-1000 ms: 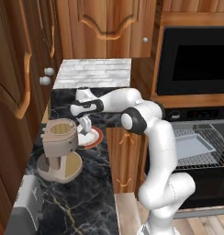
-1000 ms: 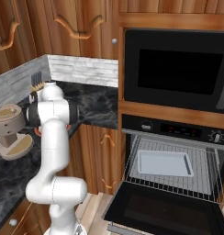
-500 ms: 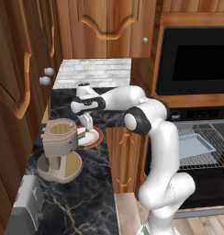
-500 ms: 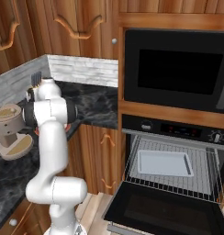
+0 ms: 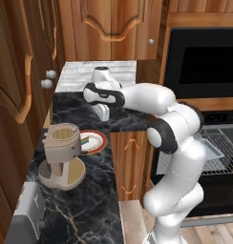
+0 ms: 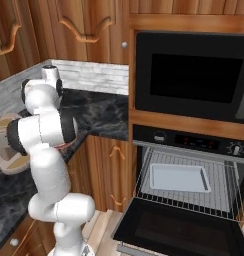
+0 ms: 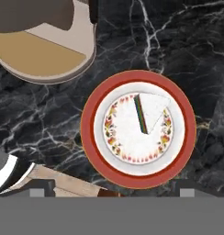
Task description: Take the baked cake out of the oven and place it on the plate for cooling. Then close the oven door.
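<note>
- The baked cake (image 7: 149,109) lies on the plate (image 7: 137,176) — a thin wedge, pale on top, with a striped green, red and dark cut edge, off toward one side of the centre.
- The plate is round and white with a red-orange rim and a ring of small floral marks; it sits on the dark marble tabletop (image 7: 187,41), just beside a beige stand mixer (image 5: 61,155).
- The gripper (image 5: 103,113) hangs above the tabletop, jaws spread, holding nothing.
- The oven door (image 6: 184,232) hangs open below the oven (image 6: 194,145); 1 grey tray (image 6: 179,177) rests on its wire rack.
</note>
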Tool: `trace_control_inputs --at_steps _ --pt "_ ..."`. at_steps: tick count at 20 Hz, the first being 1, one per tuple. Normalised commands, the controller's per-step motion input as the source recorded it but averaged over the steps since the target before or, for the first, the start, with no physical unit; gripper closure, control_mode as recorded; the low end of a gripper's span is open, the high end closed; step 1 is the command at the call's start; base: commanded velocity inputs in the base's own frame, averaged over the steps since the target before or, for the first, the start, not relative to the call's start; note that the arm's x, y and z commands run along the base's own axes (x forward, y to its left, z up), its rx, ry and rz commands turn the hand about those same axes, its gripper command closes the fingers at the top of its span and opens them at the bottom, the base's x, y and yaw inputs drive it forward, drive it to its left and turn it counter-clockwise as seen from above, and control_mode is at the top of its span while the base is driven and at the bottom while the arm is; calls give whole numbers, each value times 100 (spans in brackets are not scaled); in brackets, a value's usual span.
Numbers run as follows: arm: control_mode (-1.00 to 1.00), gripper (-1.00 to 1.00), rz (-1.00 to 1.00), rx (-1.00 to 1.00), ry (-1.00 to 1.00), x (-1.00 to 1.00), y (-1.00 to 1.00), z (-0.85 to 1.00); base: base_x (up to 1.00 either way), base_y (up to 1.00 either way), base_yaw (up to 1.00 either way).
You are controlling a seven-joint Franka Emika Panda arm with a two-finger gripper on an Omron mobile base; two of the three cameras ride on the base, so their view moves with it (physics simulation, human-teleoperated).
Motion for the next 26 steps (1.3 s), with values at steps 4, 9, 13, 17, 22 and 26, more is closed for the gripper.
trace_control_inputs --at_steps 4,9,13,17,22,26 --pt "-100 -100 0 2 -13 -100 -94 56 0 0 0" --pt "-100 -100 -3 0 -9 -100 -75 23 0 0 0" --pt "-100 -100 -30 0 -4 -80 -27 22 0 0 0" --pt "-100 -100 -42 0 0 -41 -14 12 0 0 0" --pt "-100 -100 -42 0 0 -4 -12 6 0 0 0" --pt "-100 -100 -12 2 1 0 -32 0 0 0 0"
